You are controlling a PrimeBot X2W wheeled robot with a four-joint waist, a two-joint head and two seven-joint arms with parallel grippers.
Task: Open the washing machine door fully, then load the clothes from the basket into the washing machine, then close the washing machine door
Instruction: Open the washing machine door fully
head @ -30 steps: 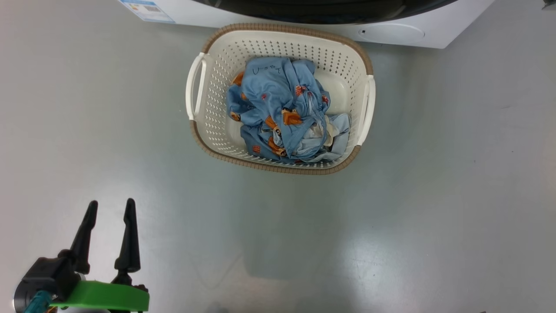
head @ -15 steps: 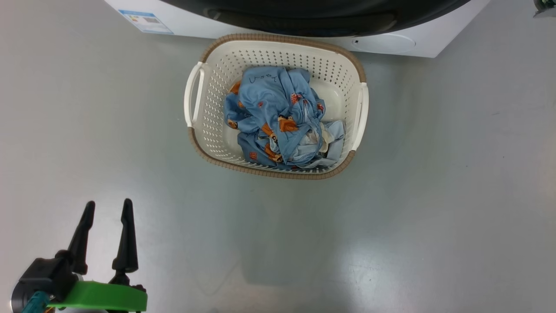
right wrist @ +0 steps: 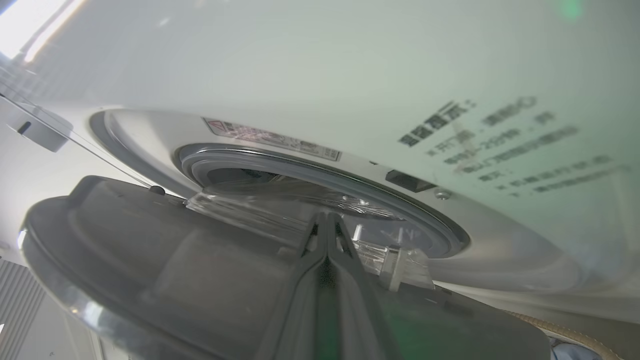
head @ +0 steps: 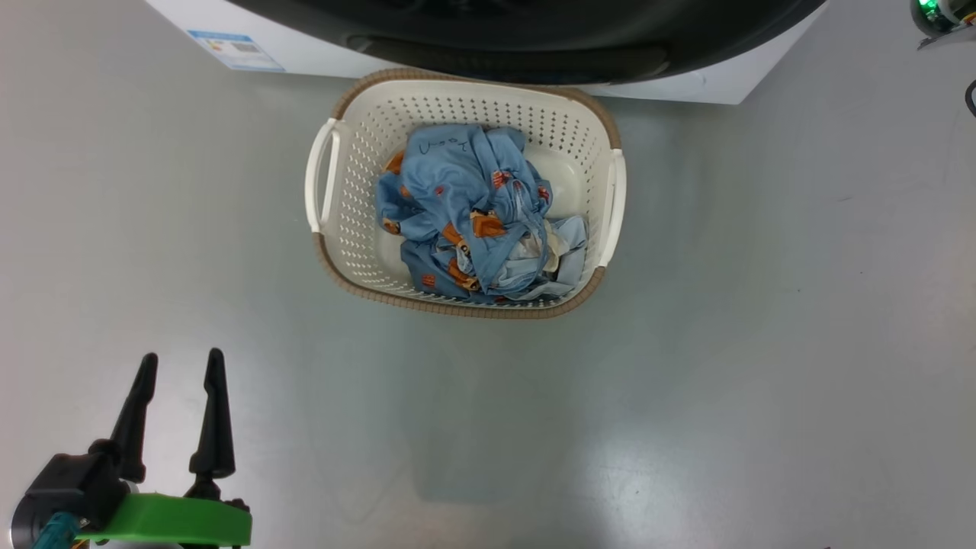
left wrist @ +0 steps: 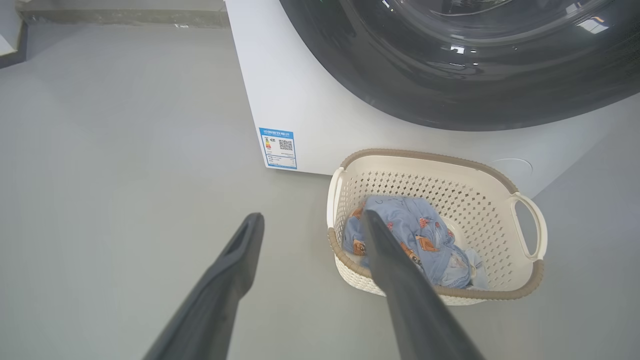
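Note:
The cream basket with a brown rim stands on the floor right in front of the white washing machine. The light blue clothes lie bunched inside it. Above the basket hangs the glossy black washing machine door. My left gripper is open and empty at the lower left, well short of the basket and clothes. In the right wrist view my right gripper is shut on nothing, its tips against the inner face of the door, which stands ajar from the grey rubber ring.
Bare grey floor spreads around the basket on the left, right and near sides. A blue label marks the machine's lower left corner. A device with a green light sits at the far right corner. A low wall base runs behind.
The whole head picture has shifted, so the camera moved: basket and machine sit lower and further left, with more of the black door showing. My left gripper stays open.

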